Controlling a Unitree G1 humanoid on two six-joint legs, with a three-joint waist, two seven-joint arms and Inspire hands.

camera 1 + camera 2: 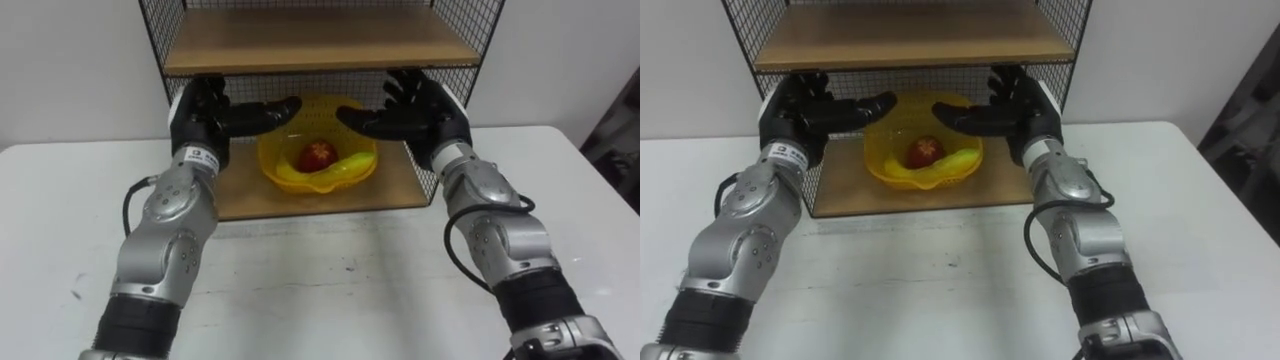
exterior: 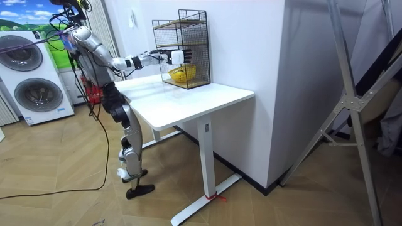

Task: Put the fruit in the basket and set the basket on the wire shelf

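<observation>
Wire shelf [image 1: 250, 195] on white table [image 1: 300, 290]. Yellow basket [image 1: 275, 165] on its lower board, between left hand [image 1: 215, 120] and right hand [image 1: 415, 115]; both fingers loosely spread near rim, contact unclear. Inside basket: banana [image 1: 345, 168], red apple [image 1: 319, 155].

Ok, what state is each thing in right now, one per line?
Wire shelf: standing on the table.
Basket: upright on its lower board.
Apple: in the basket.
Banana: in the basket, beside the apple.
Left hand: open, by the basket's left side.
Right hand: open, by its right side.
</observation>
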